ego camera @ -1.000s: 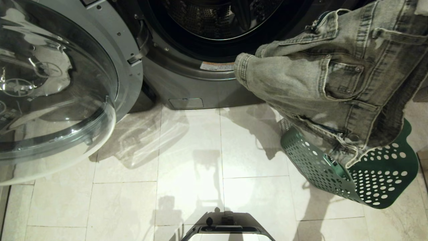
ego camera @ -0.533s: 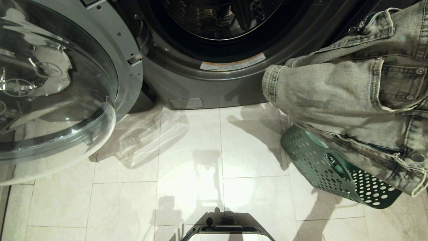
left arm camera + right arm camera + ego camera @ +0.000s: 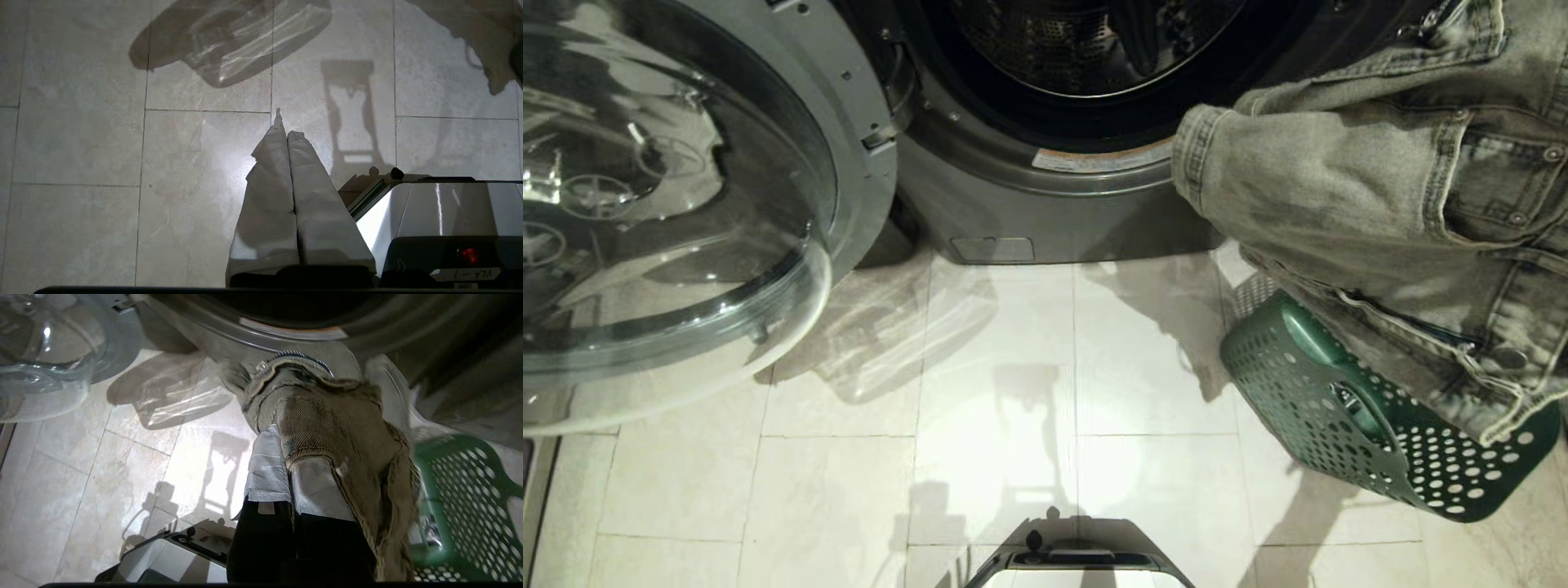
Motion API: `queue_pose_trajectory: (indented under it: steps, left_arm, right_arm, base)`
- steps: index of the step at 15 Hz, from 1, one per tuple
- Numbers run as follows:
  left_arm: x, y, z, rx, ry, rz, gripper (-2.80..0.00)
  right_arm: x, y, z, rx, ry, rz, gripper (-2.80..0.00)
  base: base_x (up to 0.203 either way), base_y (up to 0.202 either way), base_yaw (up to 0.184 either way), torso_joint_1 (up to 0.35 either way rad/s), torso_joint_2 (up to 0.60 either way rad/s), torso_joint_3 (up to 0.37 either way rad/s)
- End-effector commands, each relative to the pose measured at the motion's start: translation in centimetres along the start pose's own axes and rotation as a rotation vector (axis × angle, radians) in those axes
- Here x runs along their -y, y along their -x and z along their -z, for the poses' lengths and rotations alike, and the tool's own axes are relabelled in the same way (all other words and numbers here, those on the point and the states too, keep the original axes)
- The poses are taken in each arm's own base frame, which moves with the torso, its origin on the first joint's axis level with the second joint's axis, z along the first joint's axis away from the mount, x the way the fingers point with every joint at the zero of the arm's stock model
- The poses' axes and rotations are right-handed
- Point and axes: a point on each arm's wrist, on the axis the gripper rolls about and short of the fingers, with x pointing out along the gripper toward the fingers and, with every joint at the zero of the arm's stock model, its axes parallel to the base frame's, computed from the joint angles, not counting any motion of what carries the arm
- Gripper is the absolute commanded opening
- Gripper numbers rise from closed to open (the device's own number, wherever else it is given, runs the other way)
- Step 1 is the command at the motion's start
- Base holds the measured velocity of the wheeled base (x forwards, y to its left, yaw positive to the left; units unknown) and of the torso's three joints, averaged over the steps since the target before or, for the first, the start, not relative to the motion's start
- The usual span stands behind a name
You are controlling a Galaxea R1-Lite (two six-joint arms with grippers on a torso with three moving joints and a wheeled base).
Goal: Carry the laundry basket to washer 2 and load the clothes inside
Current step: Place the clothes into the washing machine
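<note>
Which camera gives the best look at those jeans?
The head view: the jeans hang spread above the basket, leg and pockets plain. The right wrist view shows only a bunched fold clamped in the right gripper. The left wrist view shows none.

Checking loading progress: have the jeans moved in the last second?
Yes. The jeans, in the right hand, shifted rightward over the green laundry basket, then back toward the washer opening.

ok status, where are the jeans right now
Right pincer shut on jeans, held above green basket. Left pincer shut, parked over floor. Washer door open, drum unobstructed.
</note>
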Motion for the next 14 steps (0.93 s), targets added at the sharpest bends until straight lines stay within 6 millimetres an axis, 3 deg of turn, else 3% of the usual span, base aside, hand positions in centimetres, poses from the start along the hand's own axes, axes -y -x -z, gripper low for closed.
queue_pose_trajectory:
  steps: [1,10,14]
  left_arm:
    - [0.0,0.0,0.0,0.0,0.0,-0.001,-2.8]
    - [0.0,0.0,0.0,0.0,0.0,0.0,-2.8]
    - [0.0,0.0,0.0,0.0,0.0,0.0,-2.8]
  right_arm:
    - [-0.1,-0.2,0.1,-0.007,0.003,-0.002,-2.8]
    - [-0.3,-0.4,0.4,-0.023,0.014,0.012,-2.8]
    - [0.3,0.2,1.9,-0.063,0.043,0.08,-2.8]
  base:
    - [0.001,-0.009,0.161,-0.001,0.0,0.005]
    - [0.002,-0.008,0.174,0.002,0.0,0.002]
    - [0.002,-0.003,0.089,0.003,0.0,0.004]
